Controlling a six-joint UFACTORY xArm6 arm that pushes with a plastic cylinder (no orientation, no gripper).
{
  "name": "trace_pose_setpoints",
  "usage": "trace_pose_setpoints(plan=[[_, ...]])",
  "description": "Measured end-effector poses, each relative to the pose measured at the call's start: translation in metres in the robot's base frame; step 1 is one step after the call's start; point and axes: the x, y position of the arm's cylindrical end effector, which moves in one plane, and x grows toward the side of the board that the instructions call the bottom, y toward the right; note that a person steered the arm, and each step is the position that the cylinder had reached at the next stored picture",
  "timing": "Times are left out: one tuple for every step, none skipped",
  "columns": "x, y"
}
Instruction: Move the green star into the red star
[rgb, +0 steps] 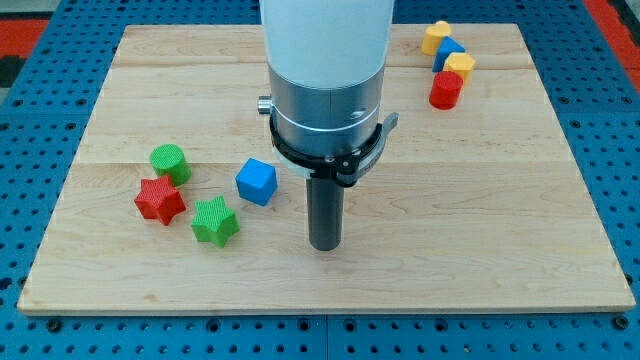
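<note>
My tip (325, 245) is resting on the light wooden tabletop (480, 200) toward its bottom edge; no claw fitted. Green plastic star (214, 220) is sitting left, just beside red plastic star (160, 200), gap unclear.

A robotics lab: a wooden board (330, 275) on a blue perforated bench (50, 330) beneath a robot arm (325, 80)

The green star (214, 221) sits just right of the red star (160, 200), a narrow gap between them. Above the red star stands a green cylinder (170, 163). A blue cube (256, 182) lies up and right of the green star, and my tip (325, 245) rests further right (clear of every block).
</note>
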Motion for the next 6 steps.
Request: trace_pose_setpoints(plan=[[0.002, -0.012], [0.002, -0.032], [0.002, -0.034], [0.002, -0.036], [0.008, -0.077], [-0.005, -0.110]])
